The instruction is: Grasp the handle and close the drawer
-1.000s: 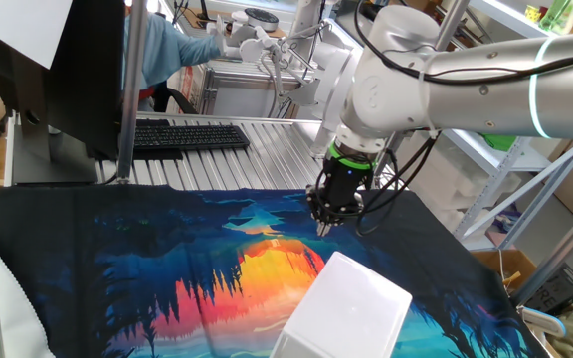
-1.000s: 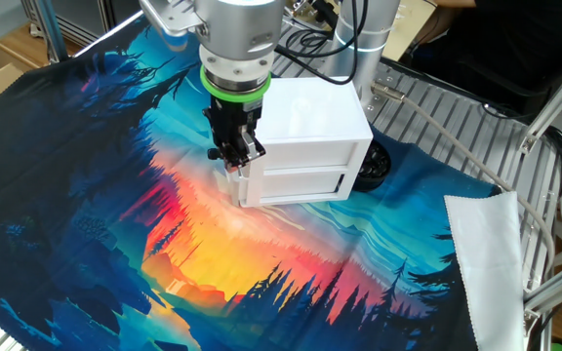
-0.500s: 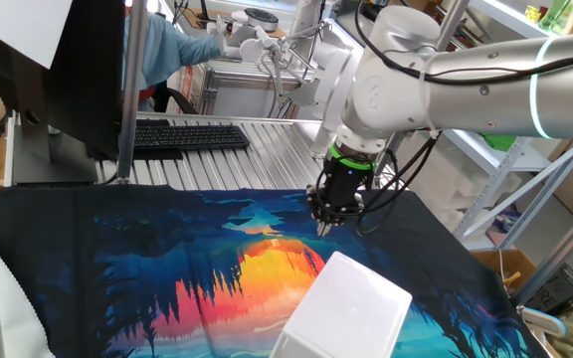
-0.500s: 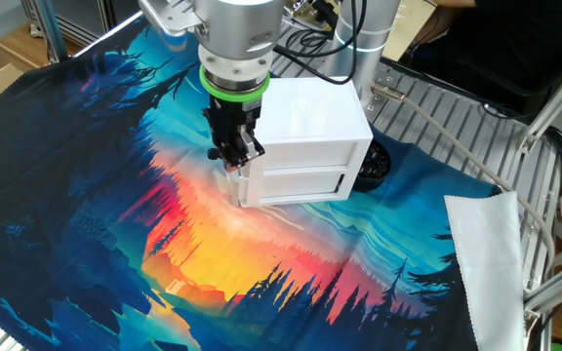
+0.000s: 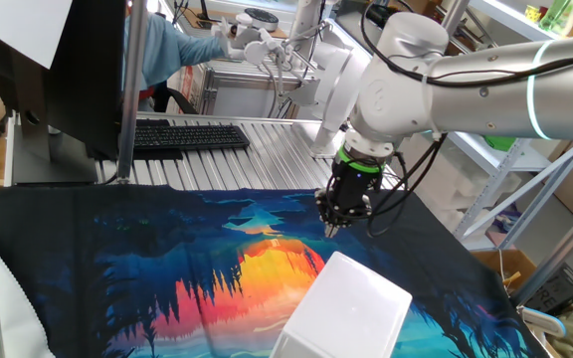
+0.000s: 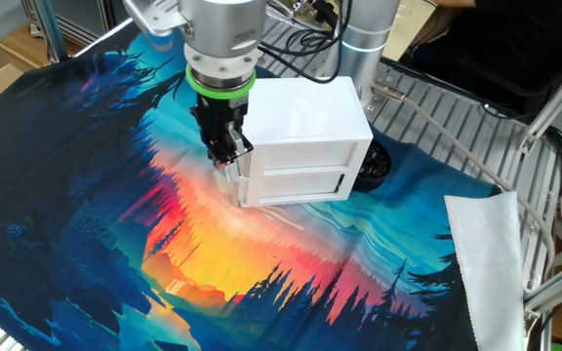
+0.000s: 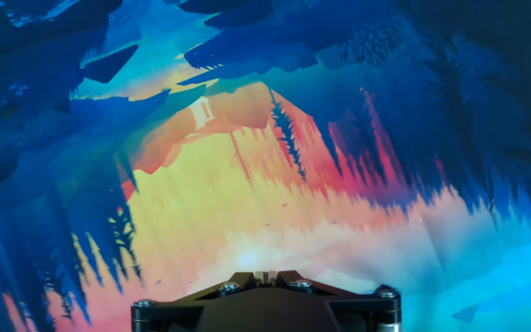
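Observation:
The glossy white drawer unit (image 6: 305,122) stands on the printed cloth, its two drawer fronts (image 6: 301,169) flush with the box face. In one fixed view I see only its top and back (image 5: 351,303). My gripper (image 6: 226,166) points down just off the unit's front left corner, close to the cloth, with its fingers together and nothing between them. It also shows in one fixed view (image 5: 332,231), beyond the unit. In the hand view the gripper (image 7: 265,275) is pressed shut over the orange part of the cloth; the drawer is out of that view.
A colourful printed cloth (image 6: 115,195) covers the table. A black round object (image 6: 374,166) lies behind the unit's right side. A white cloth (image 6: 491,253) lies at the right. A keyboard (image 5: 187,136) and a monitor stand at the far side.
My gripper has shifted a little sideways, away from the unit's front corner, and stays shut. The drawer unit has not moved.

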Robot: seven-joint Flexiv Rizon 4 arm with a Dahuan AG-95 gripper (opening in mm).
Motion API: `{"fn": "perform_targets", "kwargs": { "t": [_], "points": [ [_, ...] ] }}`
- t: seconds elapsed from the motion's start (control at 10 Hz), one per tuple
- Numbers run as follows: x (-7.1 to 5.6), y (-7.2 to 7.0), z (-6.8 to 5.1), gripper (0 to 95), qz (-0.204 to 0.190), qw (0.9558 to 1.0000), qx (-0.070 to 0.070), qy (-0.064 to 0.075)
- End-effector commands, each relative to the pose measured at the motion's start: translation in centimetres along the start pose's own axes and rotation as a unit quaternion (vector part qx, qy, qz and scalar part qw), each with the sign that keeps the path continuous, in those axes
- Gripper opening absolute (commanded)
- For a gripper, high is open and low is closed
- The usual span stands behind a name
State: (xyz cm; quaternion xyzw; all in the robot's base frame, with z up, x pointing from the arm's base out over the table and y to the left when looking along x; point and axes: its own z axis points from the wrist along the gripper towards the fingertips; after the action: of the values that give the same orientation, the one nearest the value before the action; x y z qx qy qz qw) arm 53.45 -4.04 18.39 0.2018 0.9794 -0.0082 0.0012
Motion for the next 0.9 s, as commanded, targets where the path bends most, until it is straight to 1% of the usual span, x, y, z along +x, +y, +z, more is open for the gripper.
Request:
{"fn": "perform_targets", "kwargs": {
  "t": [0.1,0.4,0.5,0.9],
  "points": [
    [-0.1,-0.4,0.2,0.0,0.005,1.0000,0.000,0.001],
    [-0.3,-1.5,0.4,0.0,-0.006,1.0000,-0.001,0.001],
    [-0.3,-2.0,0.2,0.0,-0.010,0.9999,-0.001,0.001],
    [-0.2,-3.2,-0.1,0.0,-0.018,0.9998,0.000,0.002]
  ]
}}
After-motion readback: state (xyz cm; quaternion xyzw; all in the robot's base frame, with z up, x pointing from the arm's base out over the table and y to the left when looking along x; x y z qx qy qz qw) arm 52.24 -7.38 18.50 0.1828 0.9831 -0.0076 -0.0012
